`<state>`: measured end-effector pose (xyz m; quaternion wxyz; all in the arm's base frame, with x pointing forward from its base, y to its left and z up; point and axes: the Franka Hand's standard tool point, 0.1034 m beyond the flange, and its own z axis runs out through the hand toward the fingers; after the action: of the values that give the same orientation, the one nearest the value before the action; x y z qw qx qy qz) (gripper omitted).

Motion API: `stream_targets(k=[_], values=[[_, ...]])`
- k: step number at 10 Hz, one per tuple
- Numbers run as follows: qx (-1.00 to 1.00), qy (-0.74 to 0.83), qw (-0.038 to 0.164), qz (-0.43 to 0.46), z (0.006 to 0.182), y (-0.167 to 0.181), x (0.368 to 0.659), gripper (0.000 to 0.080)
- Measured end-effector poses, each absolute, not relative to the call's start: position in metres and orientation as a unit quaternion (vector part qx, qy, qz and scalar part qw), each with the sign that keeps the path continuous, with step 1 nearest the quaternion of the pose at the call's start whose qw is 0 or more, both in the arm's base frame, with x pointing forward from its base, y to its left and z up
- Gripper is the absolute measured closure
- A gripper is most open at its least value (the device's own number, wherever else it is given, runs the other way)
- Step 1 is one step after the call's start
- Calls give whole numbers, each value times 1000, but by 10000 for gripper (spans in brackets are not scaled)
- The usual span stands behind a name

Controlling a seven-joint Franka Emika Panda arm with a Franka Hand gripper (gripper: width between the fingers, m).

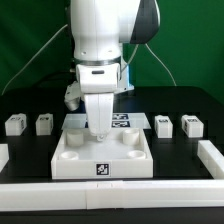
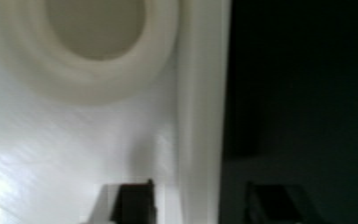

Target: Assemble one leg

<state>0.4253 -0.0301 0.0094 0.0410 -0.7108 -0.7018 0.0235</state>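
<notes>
Four boxy legs (image 1: 44,123) (white), round-socketed tray (image 1: 70,162)

White parts and a white arm (image 1: 100,30) on a black table (image 1: 30,100), with a green curtain (image 1: 30,40) behind.

The arm has a black patch at its upper joint and a dark band above the white gripper (image 1: 100,128), whose fingers (image 2: 131,203) look black in the wrist view. The tray-like piece (image 1: 70,155) in the middle of the frame is white, with one black-and-white square tag (image 1: 101,169) on its front wall, and its round socket (image 2: 96,40) looks cream-grey in the wrist view. The marker board (image 1: 128,121) behind is white with black-and-white tags. One leg (image 1: 14,124) and a second leg (image 1: 44,123) at the exterior view's left, and a third leg (image 1: 164,124) and a fourth leg (image 1: 191,125) at its right, are white with dark tag marks. The long bar (image 1: 110,200) along the lower edge is plain white.
</notes>
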Motion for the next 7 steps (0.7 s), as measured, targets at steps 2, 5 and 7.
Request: stream_targets(k=[2, 5, 7], values=[[-711, -702, 36, 19, 11, -30, 428, 732], [-711, -702, 34, 17, 11, -31, 429, 732], [-712, -701, 34, 17, 11, -30, 430, 732]])
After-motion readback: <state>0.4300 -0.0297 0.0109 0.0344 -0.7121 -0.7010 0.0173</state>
